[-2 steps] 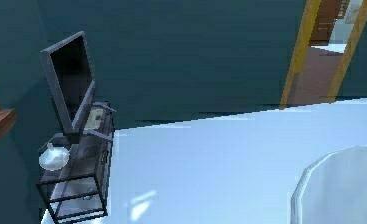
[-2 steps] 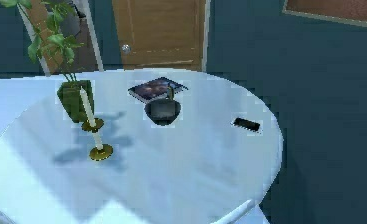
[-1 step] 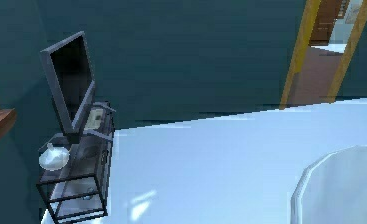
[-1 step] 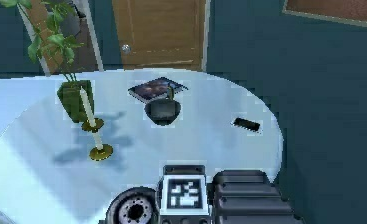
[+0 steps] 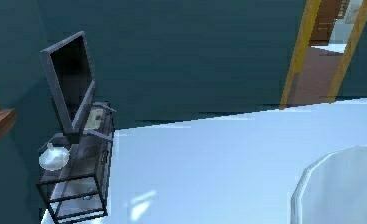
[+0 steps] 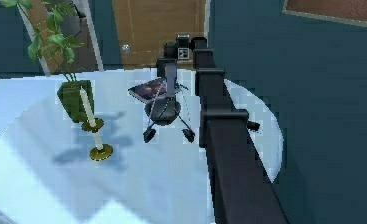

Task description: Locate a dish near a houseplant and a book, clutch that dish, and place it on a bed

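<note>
1. Dark square arm bar climbs from the bottom edge of the arm side view. It is stretched far out across the round pale-blue tabletop, evidently so that its end reaches the table's middle.
2. At that far end sits the gripper, its thin fingers hanging by a small dark flat book with a purplish cover. That object appears to lie on the tabletop near its middle, so I cannot tell whether the gripper has hold of anything, nor how its fingers are set.
3. Just beside it, toward the view's left, a white candle in a brass holder stands upright. Past it is a leafy green houseplant in an olive pot, and this grouping fits part of the task's landmark.
4. Behind the table, a brown wooden door is set in a teal wall.
5. Ahead, in the forward view, a black flat television rests on a metal-framed stand beside a broad pale surface. Whether that surface is the bed is unclear.
</note>
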Controlling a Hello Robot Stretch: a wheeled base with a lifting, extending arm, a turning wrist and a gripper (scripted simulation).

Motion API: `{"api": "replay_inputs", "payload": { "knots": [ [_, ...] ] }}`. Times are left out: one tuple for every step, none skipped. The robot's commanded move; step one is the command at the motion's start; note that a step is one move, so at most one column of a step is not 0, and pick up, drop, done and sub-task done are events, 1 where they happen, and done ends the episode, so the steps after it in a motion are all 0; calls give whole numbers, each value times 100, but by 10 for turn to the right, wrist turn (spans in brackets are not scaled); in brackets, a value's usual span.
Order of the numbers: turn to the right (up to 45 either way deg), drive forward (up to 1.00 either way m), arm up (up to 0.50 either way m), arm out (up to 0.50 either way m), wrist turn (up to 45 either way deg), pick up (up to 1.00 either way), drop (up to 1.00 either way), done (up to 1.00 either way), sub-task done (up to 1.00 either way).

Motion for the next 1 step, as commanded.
{"api": "replay_inputs", "payload": {
  "knots": [
    [0, 0, 0, 0, 450, 0, 0, 0, 0]
  ]
}}
